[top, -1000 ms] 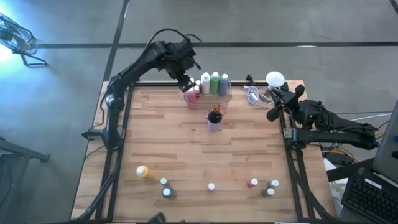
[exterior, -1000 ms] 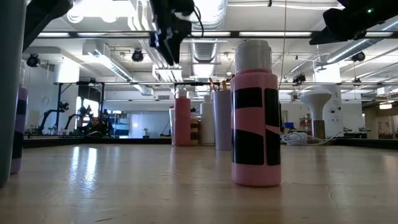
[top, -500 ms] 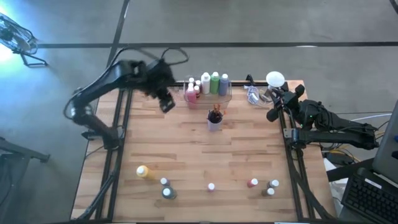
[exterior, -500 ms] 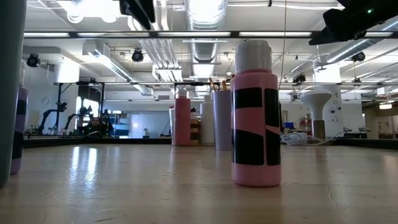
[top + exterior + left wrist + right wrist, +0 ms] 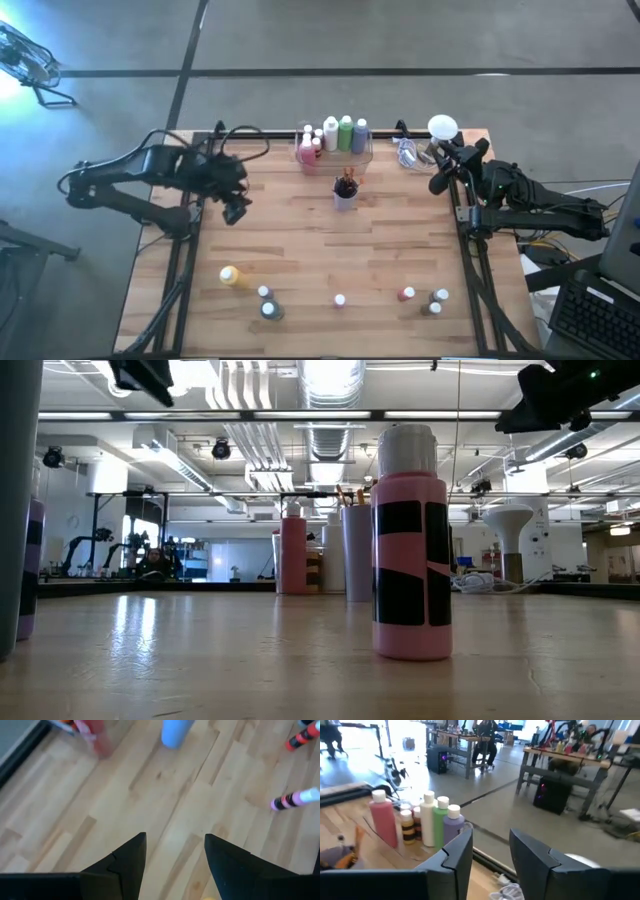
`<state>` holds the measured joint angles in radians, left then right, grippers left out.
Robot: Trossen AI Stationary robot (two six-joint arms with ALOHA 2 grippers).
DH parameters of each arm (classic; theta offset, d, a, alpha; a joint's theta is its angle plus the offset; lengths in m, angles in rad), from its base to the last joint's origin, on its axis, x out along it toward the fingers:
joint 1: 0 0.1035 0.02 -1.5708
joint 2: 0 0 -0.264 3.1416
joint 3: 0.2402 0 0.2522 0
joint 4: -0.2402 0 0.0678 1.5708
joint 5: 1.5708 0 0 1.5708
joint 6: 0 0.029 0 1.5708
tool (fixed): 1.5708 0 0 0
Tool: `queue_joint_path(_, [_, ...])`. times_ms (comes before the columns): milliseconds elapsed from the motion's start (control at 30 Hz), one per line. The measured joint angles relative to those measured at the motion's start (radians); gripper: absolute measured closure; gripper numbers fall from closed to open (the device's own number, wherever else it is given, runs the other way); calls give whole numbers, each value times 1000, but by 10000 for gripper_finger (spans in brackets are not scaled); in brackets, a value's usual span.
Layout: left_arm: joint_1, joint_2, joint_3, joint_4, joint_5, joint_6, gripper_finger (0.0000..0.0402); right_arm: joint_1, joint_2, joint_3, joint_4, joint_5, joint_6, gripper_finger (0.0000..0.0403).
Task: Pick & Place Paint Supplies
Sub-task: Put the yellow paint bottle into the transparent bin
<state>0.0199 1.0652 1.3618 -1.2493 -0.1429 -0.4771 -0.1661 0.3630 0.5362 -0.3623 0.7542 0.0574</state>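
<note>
I count seven small bottles (image 5: 339, 300) along the frame's bottom, four tall bottles (image 5: 345, 134) top centre, one brush cup (image 5: 345, 195)

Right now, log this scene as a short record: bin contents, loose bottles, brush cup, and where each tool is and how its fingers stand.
bin: clear bin at the table's far edge, holding tall pink, white, green and purple bottles plus small ones
brush cup: white cup of paintbrushes, just in front of the bin
loose bottles: yellow bottle standing near the front left; small upright bottles in a row along the front edge
left tool: over the table's left edge, open, holding nothing
right tool: at the table's right edge, open, empty
</note>
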Motion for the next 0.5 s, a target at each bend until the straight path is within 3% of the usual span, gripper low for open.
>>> queue_joint_path(233, [-45,-124,-147,42,39,-67,195,0,0,0,0,-161,-4,276])
queue_joint_path(500, [-135,-157,-166,73,150,-180,195,0,0,0,-1,-161,-8,305])
